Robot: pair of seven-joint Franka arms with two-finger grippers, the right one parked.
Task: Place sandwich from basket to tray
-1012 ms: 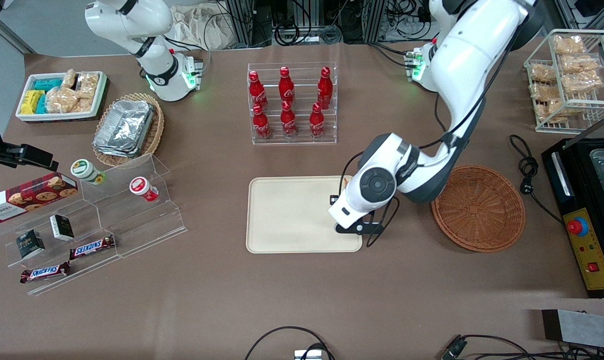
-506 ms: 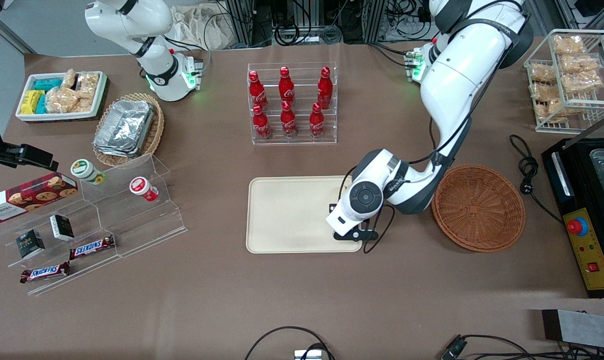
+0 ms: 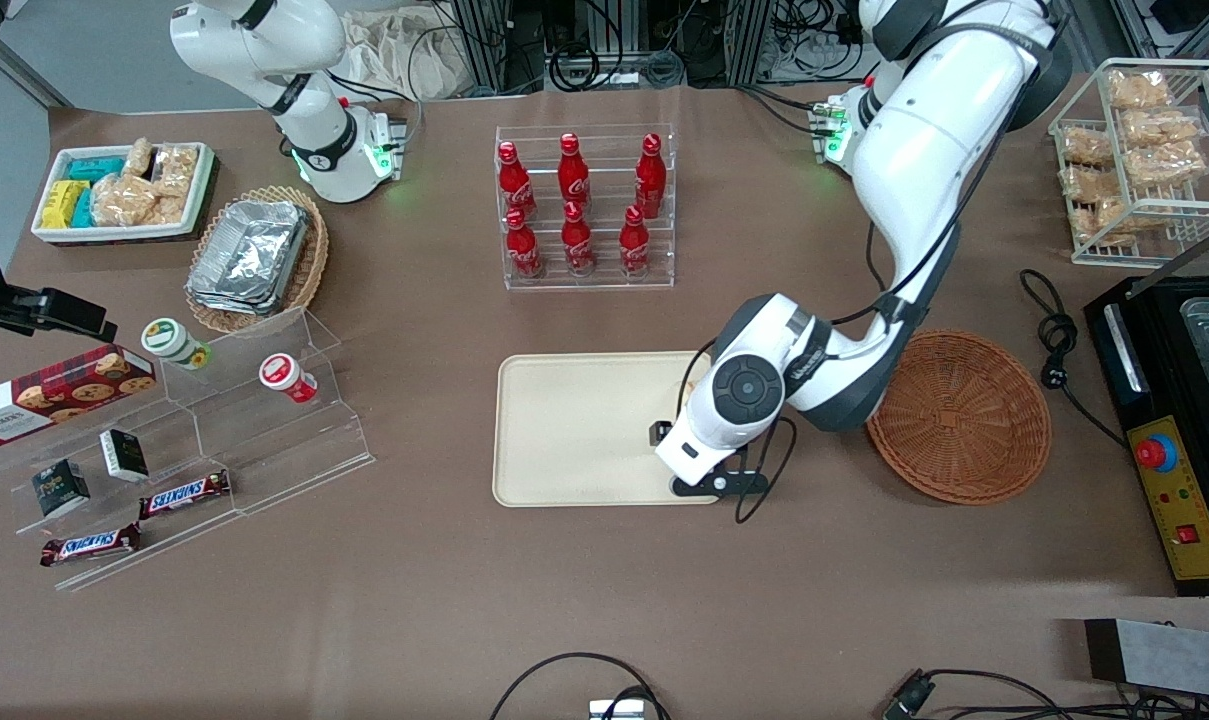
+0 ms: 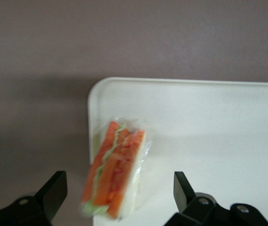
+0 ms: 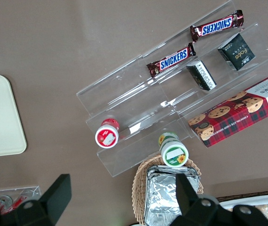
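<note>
Sandwich (image 4: 116, 173) on tray (image 4: 228, 127), unlabelled; end effector (image 4: 120, 197) open above.

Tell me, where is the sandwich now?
The sandwich lies on the tray, near the corner closest to the basket, below the open gripper's fingers.

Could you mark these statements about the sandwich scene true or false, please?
1. The sandwich lies on the tray. True.
2. The hand is shut on the sandwich. False: its fingers are spread open, apart from the sandwich.
3. The basket holds a second sandwich. False: nothing shows in it.
4. The sandwich sits near a corner of the tray. True.
5. The hand hangs over the basket. False: it is above the tray, beside the basket.
</note>
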